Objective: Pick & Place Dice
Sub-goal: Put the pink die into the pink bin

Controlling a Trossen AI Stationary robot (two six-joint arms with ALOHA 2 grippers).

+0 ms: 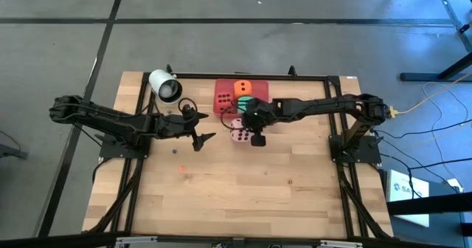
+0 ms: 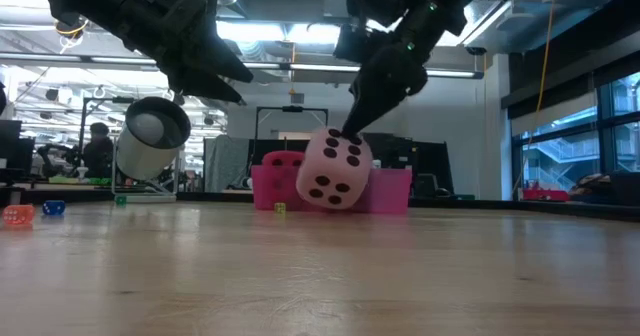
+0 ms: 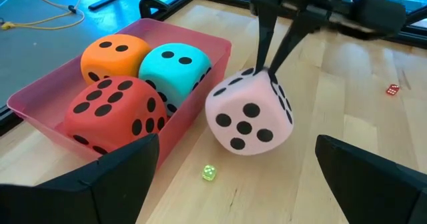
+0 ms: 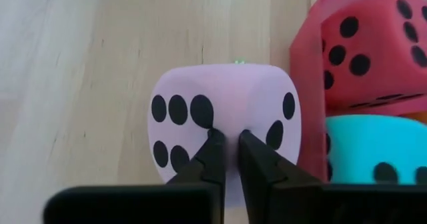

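Pink die pinched at its edge, beside the tray.

Left end effector (image 1: pixel 198 133) is parked over the wooden desk (image 1: pixel 243 189), fingers wide apart, idle. The soft light-pink cube die with dark pips (image 2: pixel 334 170) is seen tilted slightly above the desk, just beside the translucent pink plastic tray (image 3: pixel 40 104) holding red, orange and teal-green dice. Right end effector (image 4: pixel 227 159) is clamped on a pinch of its top edge. Step judged: grasp. Next, a lift and carry over the tray wall are called for.

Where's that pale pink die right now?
The pink die hangs near the table's middle in the high view, just outside the pink tray holding three other dice, pinched at a corner by the right gripper.
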